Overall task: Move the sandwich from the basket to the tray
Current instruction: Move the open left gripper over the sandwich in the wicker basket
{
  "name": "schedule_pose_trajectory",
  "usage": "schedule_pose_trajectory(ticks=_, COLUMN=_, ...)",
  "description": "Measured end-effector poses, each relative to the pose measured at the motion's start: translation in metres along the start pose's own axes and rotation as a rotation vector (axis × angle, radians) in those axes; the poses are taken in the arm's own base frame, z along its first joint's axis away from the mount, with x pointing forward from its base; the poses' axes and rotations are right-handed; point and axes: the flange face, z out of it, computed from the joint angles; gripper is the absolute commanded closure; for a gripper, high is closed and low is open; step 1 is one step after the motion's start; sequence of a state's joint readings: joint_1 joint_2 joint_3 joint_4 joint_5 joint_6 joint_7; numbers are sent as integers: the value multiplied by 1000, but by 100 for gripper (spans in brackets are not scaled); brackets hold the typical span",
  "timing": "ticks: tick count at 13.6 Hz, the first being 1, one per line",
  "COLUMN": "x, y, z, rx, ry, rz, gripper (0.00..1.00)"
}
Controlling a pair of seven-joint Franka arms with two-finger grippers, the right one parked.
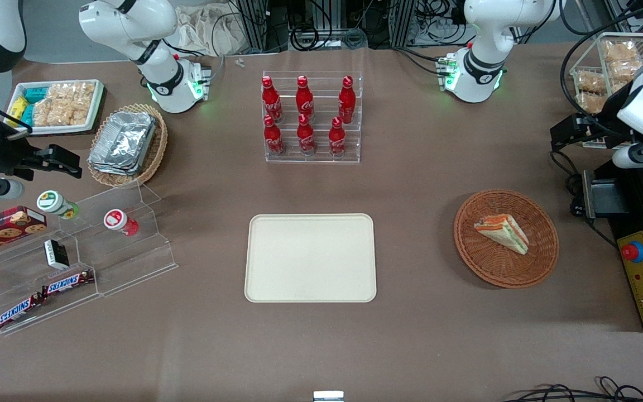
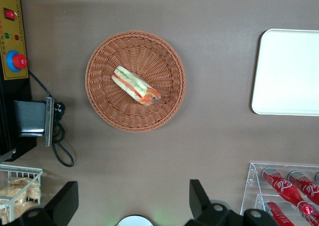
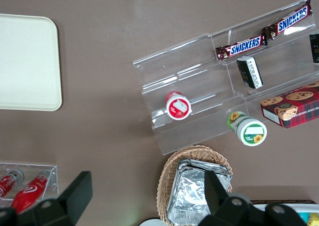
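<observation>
The sandwich, a wrapped white-bread wedge with orange and green filling, lies in the round reddish-brown basket. The cream tray lies flat and bare at the table's middle, beside the basket toward the parked arm's end. My left gripper hangs high above the table, farther from the front camera than the basket and toward the working arm's end. Its fingers stand wide apart, open, with nothing between them.
A clear rack of red cola bottles stands farther from the front camera than the tray. A yellow control box with a red button and a wire basket of snacks sit at the working arm's end.
</observation>
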State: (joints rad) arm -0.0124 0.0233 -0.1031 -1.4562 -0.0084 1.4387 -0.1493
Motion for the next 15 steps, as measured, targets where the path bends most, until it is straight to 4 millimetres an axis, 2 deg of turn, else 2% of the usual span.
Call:
schedule_pose_trajectory(ticks=9, x=3, y=5, z=11, rx=4, ry=-26, rz=-81, gripper=0)
schedule_pose_trajectory(ticks=11, x=7, y=5, z=23, rx=9, ry=-56, rz=-103, gripper=0)
schedule_pose_trajectory(ticks=15, x=16, y=1, z=71, rx=27, ry=-134, rz=-178, gripper=0)
